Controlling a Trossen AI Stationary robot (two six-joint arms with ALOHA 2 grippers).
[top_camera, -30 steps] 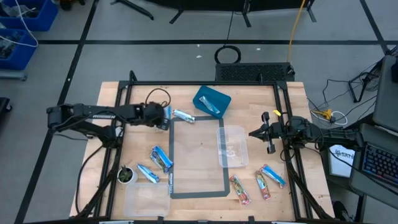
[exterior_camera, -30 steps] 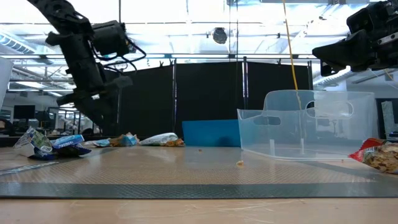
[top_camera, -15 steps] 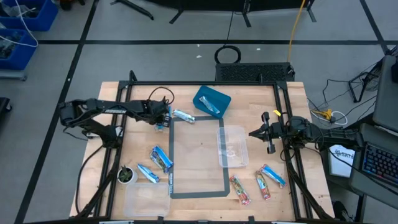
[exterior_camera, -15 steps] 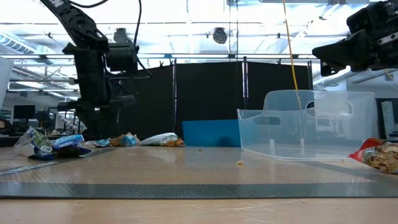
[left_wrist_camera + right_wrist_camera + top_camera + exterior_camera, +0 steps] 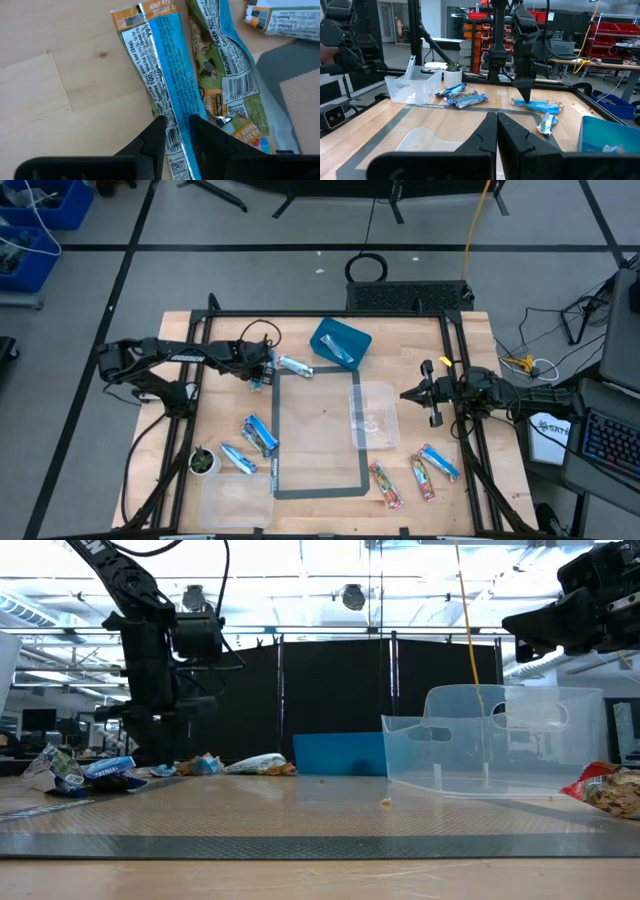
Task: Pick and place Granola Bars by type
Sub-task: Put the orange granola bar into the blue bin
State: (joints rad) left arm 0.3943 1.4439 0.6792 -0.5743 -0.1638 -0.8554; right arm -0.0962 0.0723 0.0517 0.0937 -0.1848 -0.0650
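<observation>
One long blue-and-orange foil-wrapped granola bar (image 5: pixel 162 75) lying flat, lengthwise between my left end effector (image 5: pixel 176 131) fingers, not yet pinched.

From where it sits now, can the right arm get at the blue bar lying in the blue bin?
Probably yes. The right gripper hangs shut over the table's right side, and the blue bin is open-topped with nothing above the blue bar. The left gripper works farther left.

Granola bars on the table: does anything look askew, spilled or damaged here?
Nothing looks damaged. The granola bars lie scattered at odd angles, unsorted. Under the left gripper, two bars overlap, a blue bar partly across a green one. A few crumbs dot the mat.
</observation>
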